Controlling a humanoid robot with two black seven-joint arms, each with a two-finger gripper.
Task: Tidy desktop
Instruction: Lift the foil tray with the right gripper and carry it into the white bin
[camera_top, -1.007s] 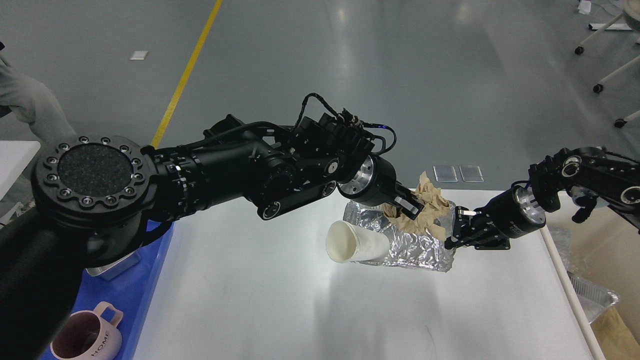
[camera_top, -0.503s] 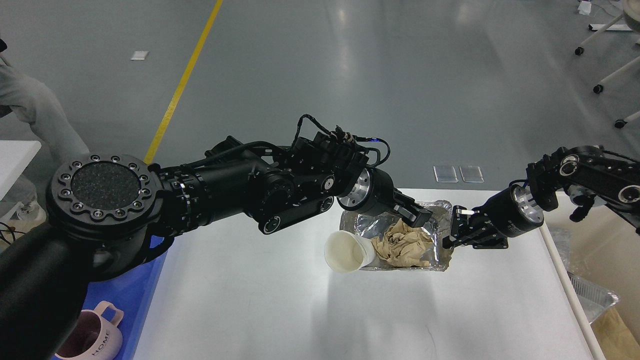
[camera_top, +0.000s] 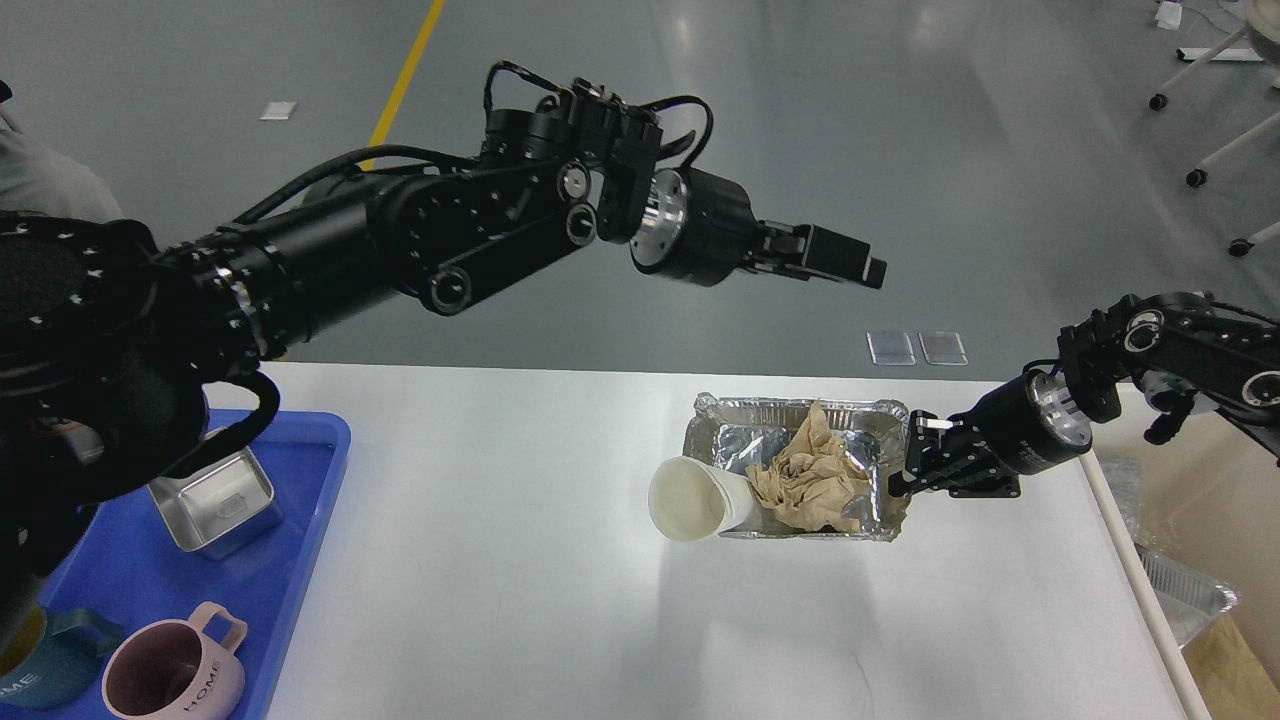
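Observation:
A foil tray (camera_top: 735, 440) hangs in the air over the white desktop, right of its middle. A crumpled brown paper (camera_top: 815, 480) lies in the tray. A white paper cup (camera_top: 695, 498) lies on its side at the tray's left end, mouth toward me. My right gripper (camera_top: 905, 470) is shut on the tray's right rim. My left gripper (camera_top: 850, 262) hangs high above the tray's far side and holds nothing. Its fingers overlap from the side, so I cannot tell whether they are open or shut.
A blue tray (camera_top: 300, 480) at the desktop's left edge holds a metal box (camera_top: 215, 500), a pink mug (camera_top: 175, 670) and a teal mug (camera_top: 40, 670). A beige bin (camera_top: 1235, 660) with another foil tray (camera_top: 1190, 600) stands off the right edge.
My left gripper let go of the brown paper, which dropped into the foil tray, then rose high and away. The tray still hangs in the air, held by my right gripper.

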